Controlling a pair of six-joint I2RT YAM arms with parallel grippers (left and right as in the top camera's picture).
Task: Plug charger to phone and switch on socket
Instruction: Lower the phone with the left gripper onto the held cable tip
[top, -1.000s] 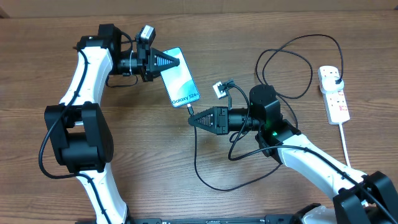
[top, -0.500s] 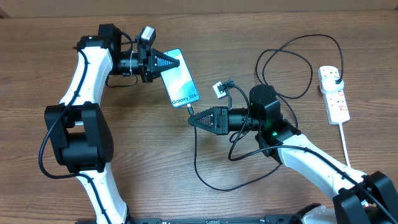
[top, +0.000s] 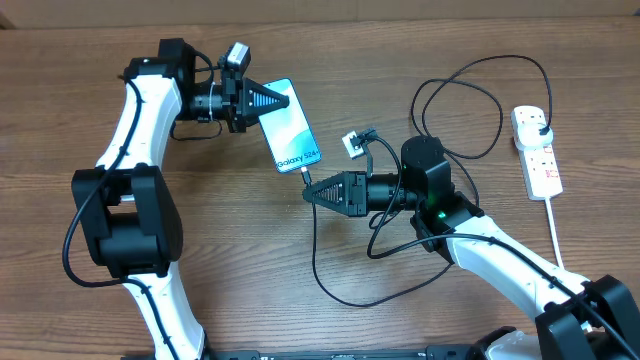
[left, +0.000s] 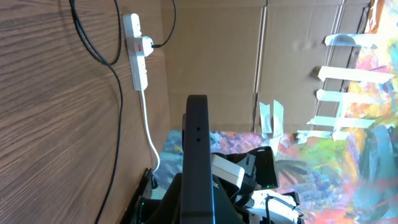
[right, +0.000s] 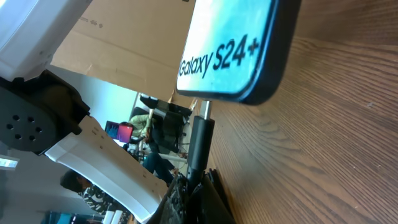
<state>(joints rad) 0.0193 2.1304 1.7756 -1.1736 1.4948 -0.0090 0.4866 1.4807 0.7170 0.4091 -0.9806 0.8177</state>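
Note:
The phone (top: 289, 132) has a black edge and a light blue lit screen reading "Galaxy S24". My left gripper (top: 285, 99) is shut on its far end and holds it tilted, edge-on in the left wrist view (left: 198, 155). My right gripper (top: 310, 191) is shut on the charger's black connector tip (top: 307, 183), which sits just below the phone's near end (right: 233, 43); the connector (right: 200, 140) almost touches it. The thin black cable (top: 330, 275) loops to a white plug (top: 541, 128) in the white socket (top: 536, 152).
The socket's thick white cord (top: 556, 235) runs down the right edge of the table. The cable makes large loops (top: 460, 110) between my right arm and the socket. A cardboard wall (top: 330, 12) stands along the far edge.

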